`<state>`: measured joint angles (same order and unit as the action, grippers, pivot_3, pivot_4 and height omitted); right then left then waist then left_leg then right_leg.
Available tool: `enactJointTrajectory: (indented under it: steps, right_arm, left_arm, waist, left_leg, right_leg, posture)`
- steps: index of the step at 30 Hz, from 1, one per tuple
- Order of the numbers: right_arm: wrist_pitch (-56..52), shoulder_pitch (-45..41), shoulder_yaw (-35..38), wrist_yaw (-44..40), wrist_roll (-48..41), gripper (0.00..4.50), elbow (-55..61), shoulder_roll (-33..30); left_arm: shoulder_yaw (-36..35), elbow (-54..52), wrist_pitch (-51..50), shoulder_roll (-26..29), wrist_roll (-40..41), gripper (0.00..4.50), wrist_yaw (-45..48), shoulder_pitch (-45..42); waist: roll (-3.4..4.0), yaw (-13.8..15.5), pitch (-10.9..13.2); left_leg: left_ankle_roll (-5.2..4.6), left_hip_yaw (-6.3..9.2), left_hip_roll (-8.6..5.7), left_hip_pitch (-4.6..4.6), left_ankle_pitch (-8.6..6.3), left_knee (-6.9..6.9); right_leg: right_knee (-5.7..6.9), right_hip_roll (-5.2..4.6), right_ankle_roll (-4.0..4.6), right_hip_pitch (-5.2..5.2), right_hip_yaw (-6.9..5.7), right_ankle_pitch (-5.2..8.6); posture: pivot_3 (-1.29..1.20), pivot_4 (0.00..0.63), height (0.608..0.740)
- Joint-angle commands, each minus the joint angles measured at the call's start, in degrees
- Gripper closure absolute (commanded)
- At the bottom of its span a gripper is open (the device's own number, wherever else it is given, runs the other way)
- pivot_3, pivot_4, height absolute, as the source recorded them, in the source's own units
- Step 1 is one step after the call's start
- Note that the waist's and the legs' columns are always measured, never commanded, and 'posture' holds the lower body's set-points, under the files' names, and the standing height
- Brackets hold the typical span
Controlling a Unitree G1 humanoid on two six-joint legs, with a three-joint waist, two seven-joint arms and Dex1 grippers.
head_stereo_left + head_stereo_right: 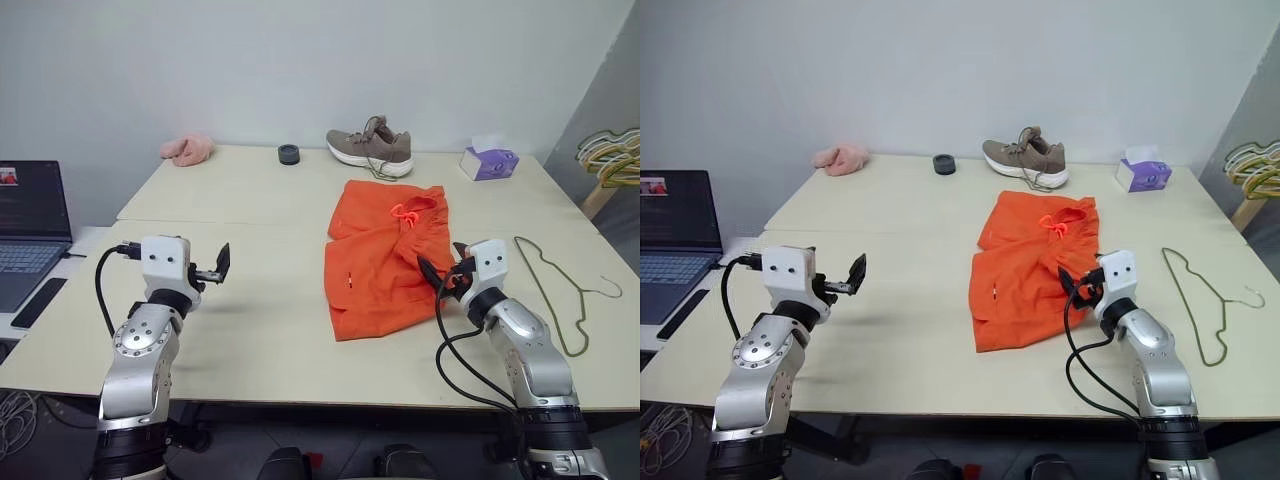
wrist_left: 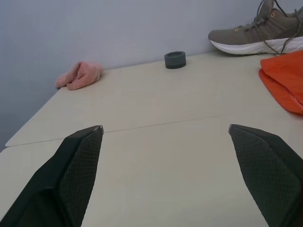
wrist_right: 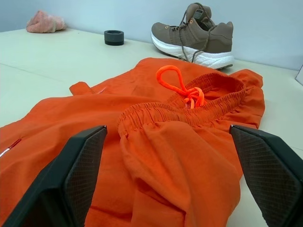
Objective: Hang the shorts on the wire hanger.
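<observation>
Your left gripper (image 1: 220,268) hovers level over bare table (image 1: 250,330), fingers spread wide. Your right gripper (image 3: 175,175) points level at the shorts (image 1: 385,258), jaws wide, holding nothing.

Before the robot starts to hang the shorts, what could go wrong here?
The shorts lie crumpled and folded over, so the open right gripper might pinch several layers at once. The wire hanger is thin and lies flat on the table, so it may be hard to grip. The drawstring could snag on the hanger's hook.
</observation>
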<state>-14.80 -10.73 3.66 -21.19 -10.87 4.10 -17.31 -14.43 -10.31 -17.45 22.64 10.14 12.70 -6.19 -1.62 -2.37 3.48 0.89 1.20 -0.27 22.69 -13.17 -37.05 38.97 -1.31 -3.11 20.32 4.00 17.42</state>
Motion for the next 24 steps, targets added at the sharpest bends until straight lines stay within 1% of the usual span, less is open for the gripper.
enactJointTrajectory:
  steps: [1, 10, 16, 24]
  right_arm:
    - [0.5, -1.5, 0.9, -0.4, -0.9, 0.08, 1.5, -0.2]
    - [0.3, -1.6, 0.9, -1.5, -0.8, 0.08, 1.5, -0.7]
    - [0.4, -1.7, 0.7, -2.0, -0.7, 0.08, 1.6, -0.8]
    - [0.2, -2.0, 0.4, -2.9, -0.8, 0.08, 1.8, -0.7]
  left_arm:
    - [-0.4, -2.0, 0.8, 0.5, -0.7, 0.00, -0.2, -0.2]
    - [-0.5, -2.1, 0.5, 0.3, -0.2, 0.00, 0.3, 0.2]
    - [-1.6, -2.9, 2.6, 0.2, 3.7, 0.00, 4.4, 1.2]
    - [-0.7, -2.1, 2.9, 1.4, 3.9, 0.00, 6.4, 0.9]
  waist:
    - [0.00, 0.1, 0.0]
    - [0.00, 0.2, 0.0]
    - [0.00, 0.4, 0.0]
    - [0.01, 0.5, 0.0]
  left_leg:
    - [0.00, 0.00, 0.00, 0.00, 0.00, 0.00]
    - [0.00, -0.01, 0.00, 0.00, 0.00, 0.01]
    - [0.00, -0.01, 0.00, 0.00, 0.00, 0.01]
    - [0.00, -0.02, 0.01, -0.01, 0.00, 0.02]
  right_leg:
    - [0.00, 0.00, 0.01, 0.00, 0.00, 0.00]
    - [0.00, 0.00, 0.07, 0.00, 0.00, 0.04]
    - [0.00, 0.00, 0.11, 0.00, -0.01, 0.06]
    - [-0.01, 0.00, 0.14, 0.00, -0.01, 0.08]
  posture:
    - [0.00, 0.022, 0.740]
    - [0.00, 0.022, 0.740]
    - [0.00, 0.020, 0.740]
    - [0.00, 0.018, 0.740]
